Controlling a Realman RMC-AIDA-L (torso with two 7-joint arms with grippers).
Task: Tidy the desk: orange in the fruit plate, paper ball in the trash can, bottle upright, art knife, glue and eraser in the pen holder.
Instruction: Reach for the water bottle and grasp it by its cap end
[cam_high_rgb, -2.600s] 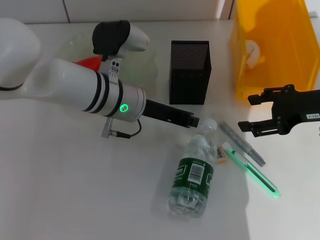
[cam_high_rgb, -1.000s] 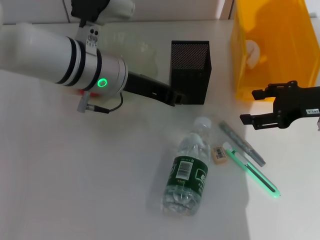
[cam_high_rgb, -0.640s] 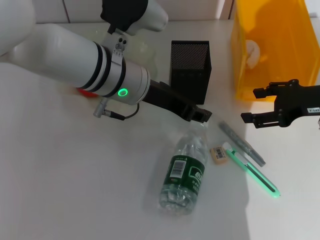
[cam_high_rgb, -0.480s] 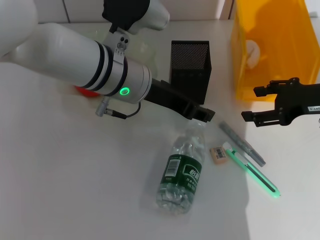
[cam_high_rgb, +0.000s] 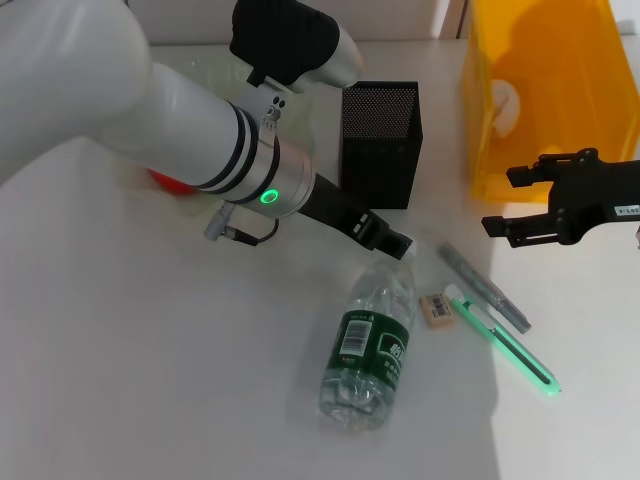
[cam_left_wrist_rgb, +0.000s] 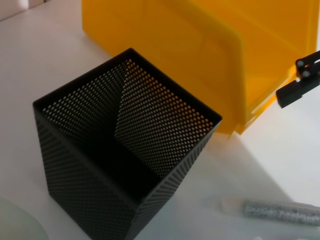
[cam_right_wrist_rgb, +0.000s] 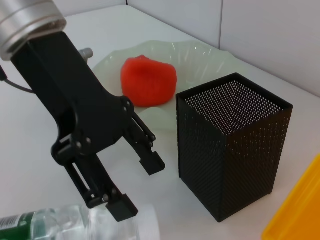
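Left pincer (cam_high_rgb: 392, 243) spread open at neck of bottle (cam_high_rgb: 372, 340), gripping nothing. Bottle flat on desk (cam_high_rgb: 150, 380), eraser (cam_high_rgb: 438, 307) just beside. Right pincer (cam_high_rgb: 512, 203) open, idle by trash can (cam_high_rgb: 545, 90). Risk: round bottle rolling away, knocking eraser.

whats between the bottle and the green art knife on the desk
In the head view, the eraser lies between the bottle and the art knife, beside the bottle's neck.

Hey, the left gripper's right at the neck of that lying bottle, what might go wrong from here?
The bottle is round and lies flat, so the open left gripper may roll it onto the eraser beside it. A grip only at the cap end may let it swing against the pen holder.
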